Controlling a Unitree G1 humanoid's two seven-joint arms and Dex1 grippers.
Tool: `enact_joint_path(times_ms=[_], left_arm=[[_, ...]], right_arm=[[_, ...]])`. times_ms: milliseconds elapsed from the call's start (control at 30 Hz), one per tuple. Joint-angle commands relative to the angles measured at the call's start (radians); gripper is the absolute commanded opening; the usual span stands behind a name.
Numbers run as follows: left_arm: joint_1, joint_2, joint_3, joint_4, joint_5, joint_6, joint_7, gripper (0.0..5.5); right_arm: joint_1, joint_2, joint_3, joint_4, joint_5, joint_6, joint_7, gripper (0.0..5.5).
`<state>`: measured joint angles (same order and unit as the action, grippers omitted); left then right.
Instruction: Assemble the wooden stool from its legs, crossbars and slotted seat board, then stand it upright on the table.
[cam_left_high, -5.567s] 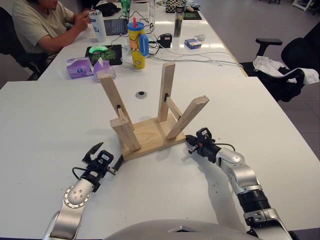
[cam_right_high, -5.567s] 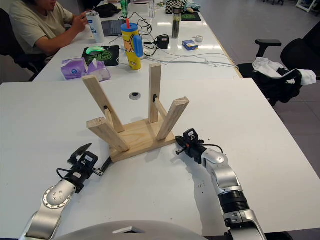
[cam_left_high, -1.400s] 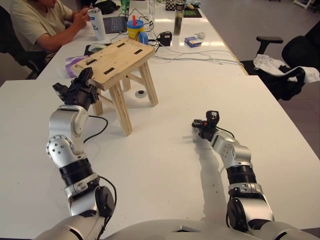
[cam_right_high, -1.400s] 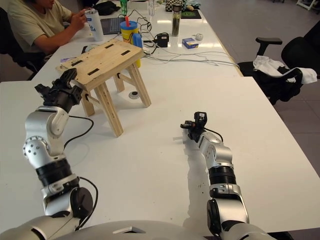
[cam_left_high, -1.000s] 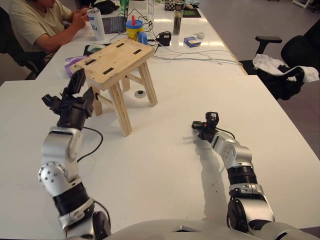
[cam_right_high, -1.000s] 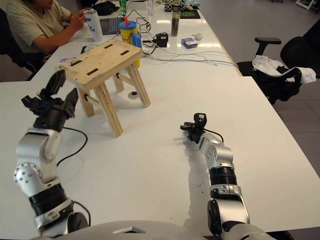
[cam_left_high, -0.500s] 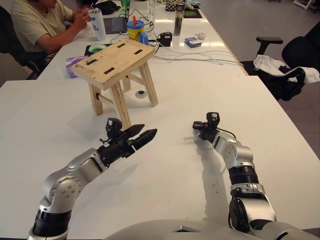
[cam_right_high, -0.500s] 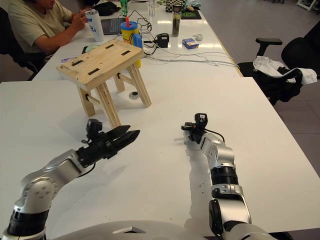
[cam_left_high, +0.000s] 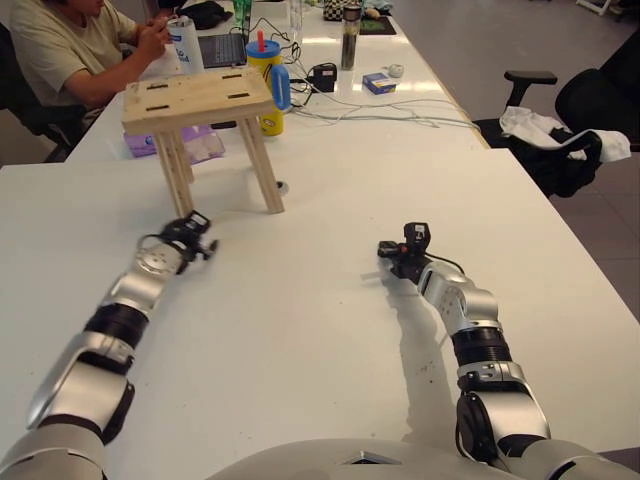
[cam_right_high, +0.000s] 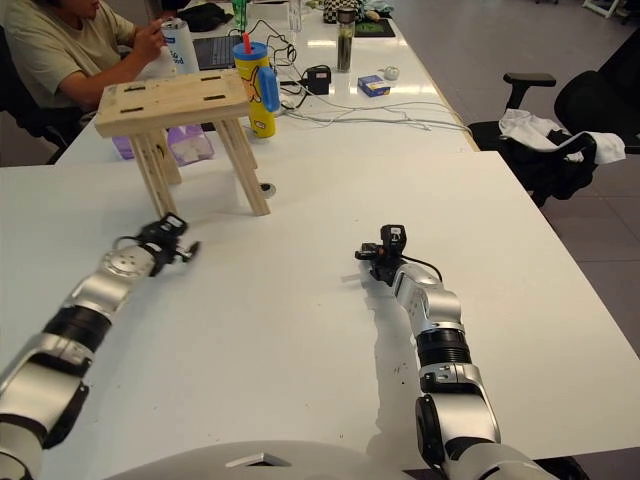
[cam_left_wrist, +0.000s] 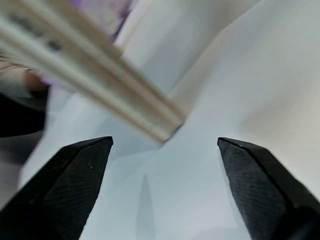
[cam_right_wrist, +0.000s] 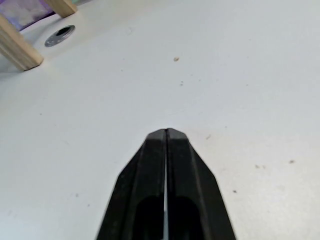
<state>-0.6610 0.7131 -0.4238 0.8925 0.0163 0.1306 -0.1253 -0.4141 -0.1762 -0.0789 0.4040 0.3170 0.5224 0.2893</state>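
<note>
Stool (cam_left_high: 200, 100) stands upright on 4 splayed legs, far-left on the table (cam_left_high: 320, 350), slotted seat up. Pale raw wood, square-section legs. My left gripper (cam_left_high: 197, 237) is nearer, just short of the closest leg foot (cam_left_wrist: 165, 125), fingers wide, empty. Right gripper (cam_right_wrist: 166, 132) pinched closed, well apart.

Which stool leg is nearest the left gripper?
The front leg on the robot's left: its foot stands just beyond the left gripper, and the others stand farther right.

Room to pass over table (cam_left_high: 320, 340) ctr/right; stool (cam_left_high: 199, 97) blocks far left.
</note>
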Motion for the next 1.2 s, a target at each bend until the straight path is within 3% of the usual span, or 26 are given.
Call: enact_joint_path(times_ms=[33, 200, 300, 433, 767, 1200], left_arm=[[-0.153, 0.022, 0.018, 0.245, 0.135, -0.169, 0.069, 3.9], [-0.047, -0.068, 0.149, 0.202, 0.08, -0.278, 0.117, 3.9], [0.097, -0.142, 0.283, -0.035, -0.021, -0.334, 0.164, 3.9], [0.221, -0.296, 0.408, -0.309, -0.19, -0.235, 0.143, 3.9], [0.208, -0.493, 0.467, -0.49, -0.218, -0.169, 0.141, 3.9], [0.126, -0.554, 0.479, -0.413, -0.158, -0.218, 0.077, 3.9]], right_arm=[[-0.04, 0.017, 0.048, 0.021, -0.041, 0.004, 0.017, 0.0], [-0.026, 0.031, 0.035, -0.011, -0.042, -0.032, 0.017, 0.0], [-0.005, 0.043, 0.033, -0.058, -0.048, -0.075, 0.005, 0.0], [-0.005, 0.063, 0.051, -0.083, -0.091, -0.157, -0.031, 0.0], [-0.073, 0.103, 0.029, -0.065, -0.094, -0.335, -0.024, 0.0], [-0.064, 0.103, -0.035, -0.092, -0.078, -0.37, -0.051, 0.0]])
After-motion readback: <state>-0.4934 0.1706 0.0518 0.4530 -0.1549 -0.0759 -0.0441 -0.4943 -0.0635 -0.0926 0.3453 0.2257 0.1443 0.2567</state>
